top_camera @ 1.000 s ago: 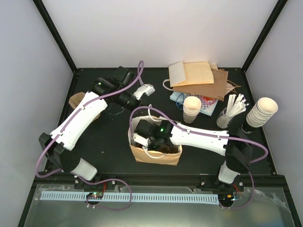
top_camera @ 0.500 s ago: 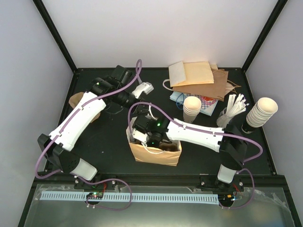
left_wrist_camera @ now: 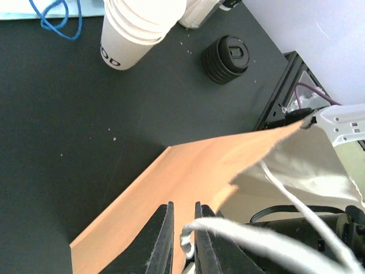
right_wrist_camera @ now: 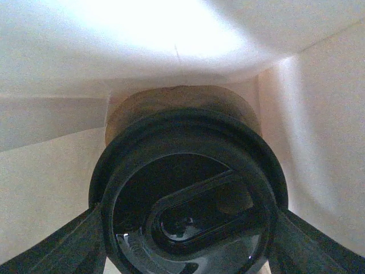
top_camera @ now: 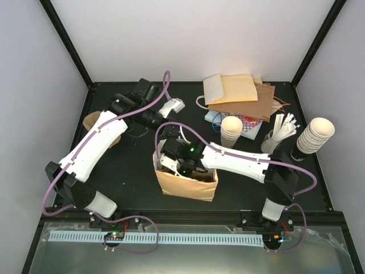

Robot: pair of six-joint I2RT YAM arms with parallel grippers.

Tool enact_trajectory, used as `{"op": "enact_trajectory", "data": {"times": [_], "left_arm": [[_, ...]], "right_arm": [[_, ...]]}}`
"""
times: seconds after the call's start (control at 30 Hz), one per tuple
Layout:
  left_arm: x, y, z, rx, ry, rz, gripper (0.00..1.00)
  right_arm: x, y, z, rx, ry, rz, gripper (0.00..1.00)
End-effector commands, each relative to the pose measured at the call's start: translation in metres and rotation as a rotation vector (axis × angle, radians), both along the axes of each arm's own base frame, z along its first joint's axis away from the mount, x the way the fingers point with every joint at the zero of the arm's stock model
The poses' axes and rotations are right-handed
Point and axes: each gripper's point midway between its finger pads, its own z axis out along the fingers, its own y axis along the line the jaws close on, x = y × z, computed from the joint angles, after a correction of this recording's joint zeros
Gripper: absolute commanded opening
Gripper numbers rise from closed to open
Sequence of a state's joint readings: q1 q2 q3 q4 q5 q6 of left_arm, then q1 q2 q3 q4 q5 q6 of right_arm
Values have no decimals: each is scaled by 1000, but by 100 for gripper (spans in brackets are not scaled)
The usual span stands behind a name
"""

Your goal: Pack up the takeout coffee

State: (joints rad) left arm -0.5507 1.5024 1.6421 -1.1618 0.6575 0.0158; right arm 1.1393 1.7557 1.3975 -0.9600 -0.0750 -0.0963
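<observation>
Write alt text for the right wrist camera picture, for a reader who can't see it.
The takeout coffee fills the view, its black lid facing the camera, held at its sides by the two dark fingers of the right tool. Pale paper walls of the bag close in all around it, brightly lit at the top.

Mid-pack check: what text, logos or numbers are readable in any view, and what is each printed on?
"OD": black letters on the stack of cream cups, left wrist view; possibly the end of a longer word.
Patterned paper under the brown bags: print too small to read.
Takeout coffee: no readable text on its lid.
</observation>
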Motion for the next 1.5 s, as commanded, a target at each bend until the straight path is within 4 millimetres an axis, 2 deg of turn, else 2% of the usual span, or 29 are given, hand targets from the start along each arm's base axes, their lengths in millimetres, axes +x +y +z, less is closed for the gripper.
{"op": "enact_trajectory", "data": {"times": [0.0, 0.17, 0.23, 0.33, 0.47, 0.57, 0.67, 0.73, 0.77, 0.8, 1.07, 1.47], "left_arm": [[-13, 2, 2, 0, 17, -24, 13], [-11, 3, 2, 6, 7, -17, 13], [-11, 3, 2, 8, 7, -17, 13], [-11, 4, 3, 9, 3, -14, 13], [-11, 4, 3, 11, 3, -14, 14], [-10, 5, 2, 17, 0, -9, 14], [-11, 6, 3, 21, -4, -10, 13], [-10, 7, 4, 26, -7, -7, 13], [-10, 7, 5, 28, -9, -5, 14], [-10, 7, 5, 29, -11, -6, 14], [-11, 12, 7, 46, -24, 1, 13], [7, 27, 19, 97, -148, 72, 12]], "right_arm": [[-25, -44, -70, -228, 215, -45, 54], [-20, -31, -49, -163, 166, -44, 52], [-18, -34, -45, -175, 121, -37, 53], [-15, -47, -49, -227, 78, -40, 54], [-10, -51, -47, -227, 9, -44, 61], [0, -39, -28, -164, -42, -56, 66], [13, -25, 0, -97, -108, -71, 66], [19, -16, 17, -53, -139, -75, 71], [21, -11, 25, -28, -147, -75, 91], [22, -7, 32, -6, -152, -74, 99], [23, 8, 78, 127, -210, -53, 100], [26, -10, 138, 223, -389, -79, 100]]}}
